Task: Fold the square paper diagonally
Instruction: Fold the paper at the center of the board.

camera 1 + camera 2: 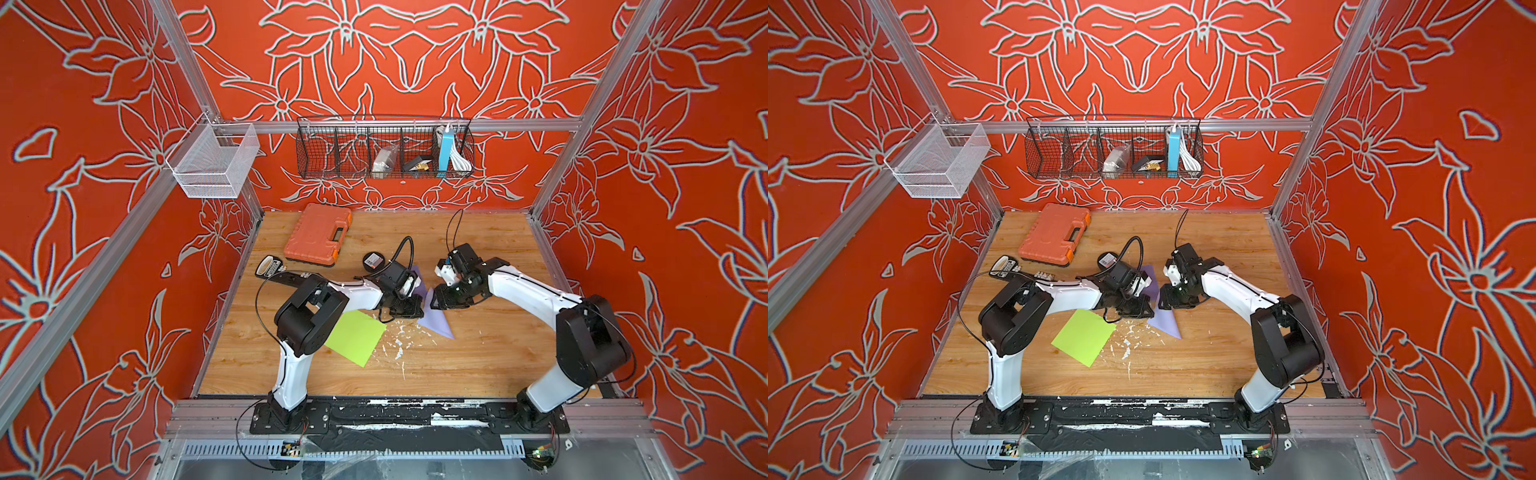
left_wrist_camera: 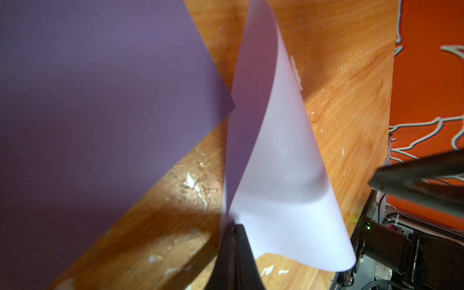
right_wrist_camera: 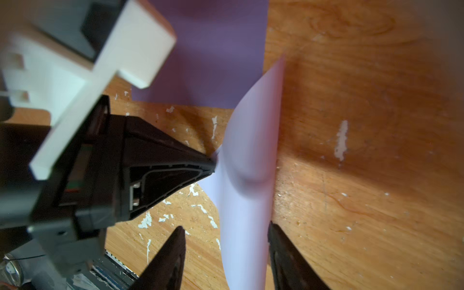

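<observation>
My left gripper (image 2: 232,226) is clenched on the purple paper (image 1: 436,324); the right gripper (image 3: 226,226) stands released. It looks light and floppy, so I would hold a corner

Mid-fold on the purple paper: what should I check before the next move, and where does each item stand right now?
1. Left gripper shut on the purple paper: ok, its fingers pinch the paper's edge.
2. Right gripper let go: ok, it is open, with one finger on either side of the paper.
3. Fold pressed flat: not ok, the paper bulges in a curve above the table.
4. Corners matched: cannot tell, the pinched spot is hidden by the left gripper.
5. Green paper out of the fold's way: ok, it lies flat, apart from the purple paper.
</observation>
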Motion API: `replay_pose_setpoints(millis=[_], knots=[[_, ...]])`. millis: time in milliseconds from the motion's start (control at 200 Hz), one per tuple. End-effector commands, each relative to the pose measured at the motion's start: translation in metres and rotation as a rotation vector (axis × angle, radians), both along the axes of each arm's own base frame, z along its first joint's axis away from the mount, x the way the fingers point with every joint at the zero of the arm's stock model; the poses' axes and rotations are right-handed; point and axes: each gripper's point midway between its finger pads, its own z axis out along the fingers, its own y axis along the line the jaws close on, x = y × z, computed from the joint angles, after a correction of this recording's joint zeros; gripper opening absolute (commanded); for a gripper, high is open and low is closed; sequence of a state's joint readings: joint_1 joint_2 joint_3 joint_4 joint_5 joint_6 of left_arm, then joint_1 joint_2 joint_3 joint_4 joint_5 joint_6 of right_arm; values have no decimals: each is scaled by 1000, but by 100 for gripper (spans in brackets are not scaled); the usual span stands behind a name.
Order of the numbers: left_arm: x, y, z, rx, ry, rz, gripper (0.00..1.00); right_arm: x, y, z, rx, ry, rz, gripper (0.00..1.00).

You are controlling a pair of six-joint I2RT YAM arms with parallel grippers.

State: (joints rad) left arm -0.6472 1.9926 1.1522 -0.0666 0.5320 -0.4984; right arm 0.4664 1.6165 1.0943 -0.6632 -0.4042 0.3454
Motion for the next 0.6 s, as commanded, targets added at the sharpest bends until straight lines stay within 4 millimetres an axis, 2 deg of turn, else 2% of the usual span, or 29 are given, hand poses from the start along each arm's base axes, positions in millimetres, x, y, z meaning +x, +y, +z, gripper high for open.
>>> replay_pose_setpoints(millis=[0, 330, 596], knots=[[-1, 9, -14, 62, 17, 13, 0, -11, -6, -10, 13, 54, 33, 59], [-1, 10, -15, 68, 14, 13, 0, -6, -10, -32, 105, 111, 2, 54], [0, 11, -16, 78, 11, 13, 0, -9, 0, -43, 189, 153, 11, 57]])
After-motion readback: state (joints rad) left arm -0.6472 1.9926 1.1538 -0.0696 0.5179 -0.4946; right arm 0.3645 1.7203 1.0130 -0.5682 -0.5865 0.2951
